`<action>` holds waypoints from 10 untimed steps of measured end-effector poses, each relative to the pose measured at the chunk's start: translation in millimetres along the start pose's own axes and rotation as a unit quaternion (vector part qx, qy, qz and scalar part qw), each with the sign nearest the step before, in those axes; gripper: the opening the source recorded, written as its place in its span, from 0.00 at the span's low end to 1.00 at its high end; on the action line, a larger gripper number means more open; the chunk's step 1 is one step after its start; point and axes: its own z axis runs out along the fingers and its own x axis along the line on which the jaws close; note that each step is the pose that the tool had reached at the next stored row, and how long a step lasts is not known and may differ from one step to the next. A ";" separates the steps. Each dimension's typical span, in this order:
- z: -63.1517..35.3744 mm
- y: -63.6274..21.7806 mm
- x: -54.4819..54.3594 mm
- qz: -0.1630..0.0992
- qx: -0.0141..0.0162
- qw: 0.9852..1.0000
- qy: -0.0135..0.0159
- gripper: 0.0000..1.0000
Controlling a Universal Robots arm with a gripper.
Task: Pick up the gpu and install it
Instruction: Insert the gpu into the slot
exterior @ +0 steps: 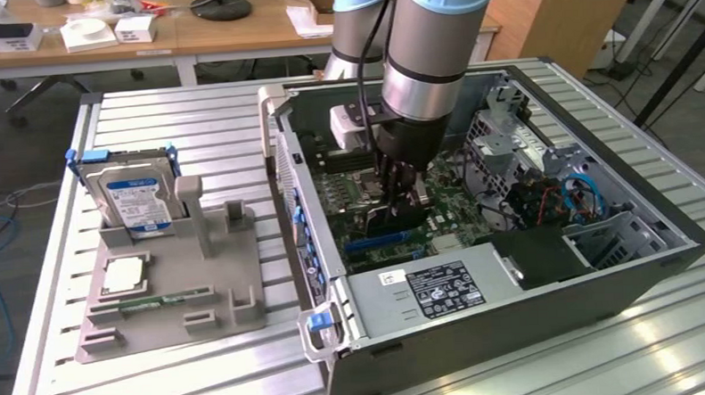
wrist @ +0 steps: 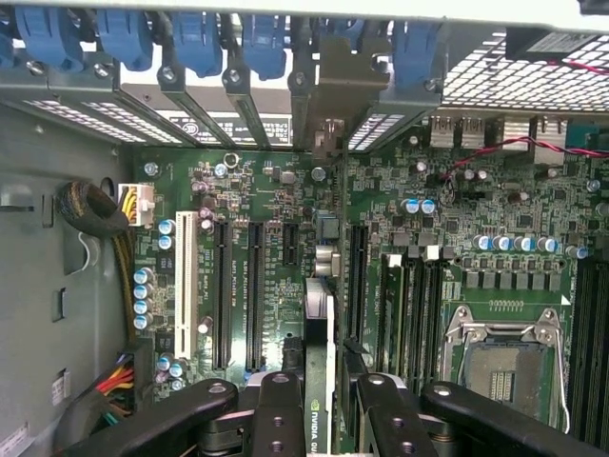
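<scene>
The gpu (exterior: 392,215) hangs edge-down inside the open computer case (exterior: 641,279), clamped between the fingers of the gripper (exterior: 397,179), low over the green motherboard (exterior: 448,193). The case lies on its side on a ribbed metal table (exterior: 170,107), beside a grey holder tray (exterior: 214,293) that carries a blue-labelled hard drive (exterior: 138,200), a square processor chip (exterior: 123,275) and a narrow green memory stick (exterior: 161,301). Behind the table stand wooden desks (exterior: 203,36) with small white boxes, and blue cables lie on the dark floor at the exterior view's left.

In the wrist view the gpu (wrist: 319,381) is a thin card seen edge-on, black with a green-and-white label strip and a silvery bracket end reaching toward the case's rear slot openings. The black fingers (wrist: 278,419) are mostly closed, pressing on both faces of the card. It sits between the long black expansion slots (wrist: 255,295) and the slots toward the processor socket (wrist: 502,367); whether it touches a slot cannot be told.
</scene>
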 end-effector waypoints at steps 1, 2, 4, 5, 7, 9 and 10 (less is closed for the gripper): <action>0.0 0.0 0.0 0.000 0.000 1.000 0.000 0.27; 0.0 0.0 0.0 0.000 0.000 1.000 0.000 0.27; 0.0 0.0 0.0 0.000 0.000 1.000 0.000 0.27; 0.1 -0.1 0.0 0.000 0.000 1.000 0.000 0.27; 0.1 -0.4 0.0 0.000 0.000 1.000 0.000 0.27; 0.1 -0.5 0.0 0.000 0.000 1.000 0.000 0.27; 0.1 -0.5 0.0 0.000 0.000 1.000 0.000 0.27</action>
